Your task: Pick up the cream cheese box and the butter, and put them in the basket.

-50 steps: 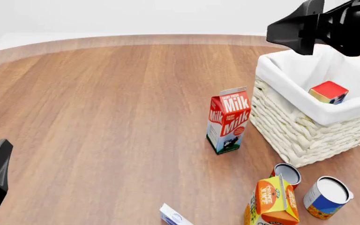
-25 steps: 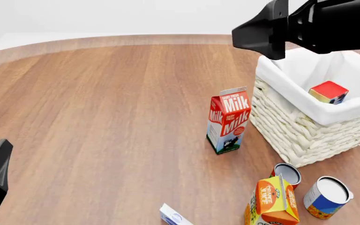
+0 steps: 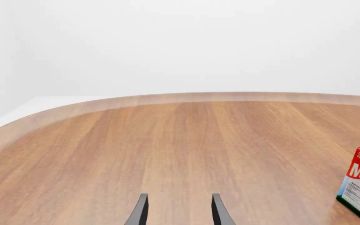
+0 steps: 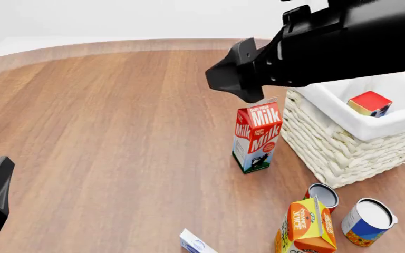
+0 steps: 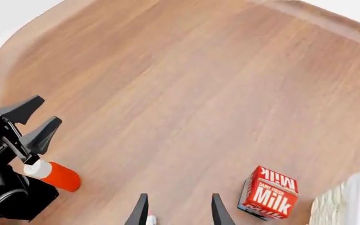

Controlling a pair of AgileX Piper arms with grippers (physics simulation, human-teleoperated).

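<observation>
At the frame's bottom edge, cream cheese box point(image 4: 196, 244) half cropped.

Upright milk carton point(image 5: 269, 192) on table point(image 5: 186, 84)

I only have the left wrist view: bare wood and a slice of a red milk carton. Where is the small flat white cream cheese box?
Observer: The cream cheese box lies at the table's near edge, left of the orange juice carton.
Operator: And the butter?
Observer: The red and orange butter carton already sits inside the cream-white woven basket.
Operator: Is the right gripper free?
Observer: The right gripper is open and holds nothing, and it hovers near the milk carton.
</observation>
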